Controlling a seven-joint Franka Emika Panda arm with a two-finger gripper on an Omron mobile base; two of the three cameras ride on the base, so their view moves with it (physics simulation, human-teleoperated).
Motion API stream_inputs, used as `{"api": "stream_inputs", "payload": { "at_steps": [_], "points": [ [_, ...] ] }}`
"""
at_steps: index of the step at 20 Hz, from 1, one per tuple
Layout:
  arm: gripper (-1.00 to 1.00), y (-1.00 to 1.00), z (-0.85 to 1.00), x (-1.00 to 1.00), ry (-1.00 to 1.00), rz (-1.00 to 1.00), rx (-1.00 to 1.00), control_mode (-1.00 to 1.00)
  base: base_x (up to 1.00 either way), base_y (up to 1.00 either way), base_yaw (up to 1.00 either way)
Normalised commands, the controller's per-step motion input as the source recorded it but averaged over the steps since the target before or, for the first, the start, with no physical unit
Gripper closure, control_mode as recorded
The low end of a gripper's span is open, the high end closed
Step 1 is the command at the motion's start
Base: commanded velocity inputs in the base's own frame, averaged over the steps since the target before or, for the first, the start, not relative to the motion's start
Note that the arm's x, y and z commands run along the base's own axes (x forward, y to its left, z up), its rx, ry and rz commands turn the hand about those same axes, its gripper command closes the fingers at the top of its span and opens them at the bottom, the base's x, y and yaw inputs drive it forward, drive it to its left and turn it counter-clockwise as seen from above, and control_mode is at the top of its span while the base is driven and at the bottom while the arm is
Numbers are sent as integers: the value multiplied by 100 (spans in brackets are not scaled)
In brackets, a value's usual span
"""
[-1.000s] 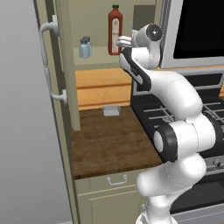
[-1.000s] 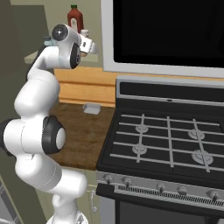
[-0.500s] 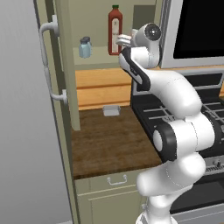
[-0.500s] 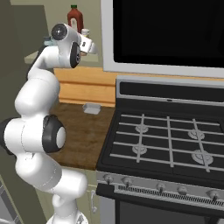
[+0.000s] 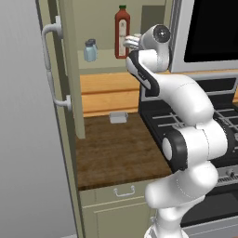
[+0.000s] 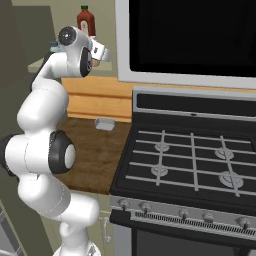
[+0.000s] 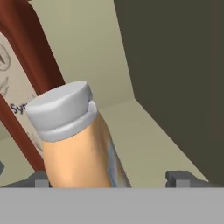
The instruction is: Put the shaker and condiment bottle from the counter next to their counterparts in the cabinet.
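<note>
- The short squat condiment bottle with orange contents and a whitish cap stands on the cabinet shelf, seen close up in the hand view, leaning to the upper left in that tilted picture.
- It sits between the two dark fingertips of the hand; they stand wide apart at either side of its lower body with a gap showing on the right side, so the hand is released and not squeezing the bottle.
- Just behind and left of it in the hand view rises the tall dark-red bottle with a pale label, very near or touching; I cannot tell which.
- In the left base view the hand reaches into the beige-olive wall cabinet just beside the dark-red bottle.
- Two small pale-blue shakers with grey caps stand close together on the same shelf, left of the red bottle and apart from it.
- The cabinet door with a grey bar handle hangs open at the left.
- Below, on the dark brown wood-grain table, a small pale rectangular dish lies by the back wall.
- A black gas stove with grey grates adjoins the table on the right.
</note>
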Motion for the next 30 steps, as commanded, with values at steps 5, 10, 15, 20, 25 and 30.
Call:
{"api": "stream_inputs", "payload": {
  "at_steps": [5, 10, 15, 20, 25, 30],
  "points": [
    [-100, 2, -3, 7, 0, 0, -3, -100, 0, 0, 0],
    [-100, 0, 0, -2, 0, 0, -8, -100, 0, 0, 0],
    [-100, 0, 0, -4, 0, 0, -11, -100, 0, 0, 0],
    [-100, 0, 0, -3, 0, 0, -11, -100, 0, 0, 0],
    [-100, -9, 14, 0, 0, 0, -1, -100, 0, 0, 0],
    [-100, 0, 26, 0, 0, 0, -1, -100, 0, 0, 0]
  ]
}}
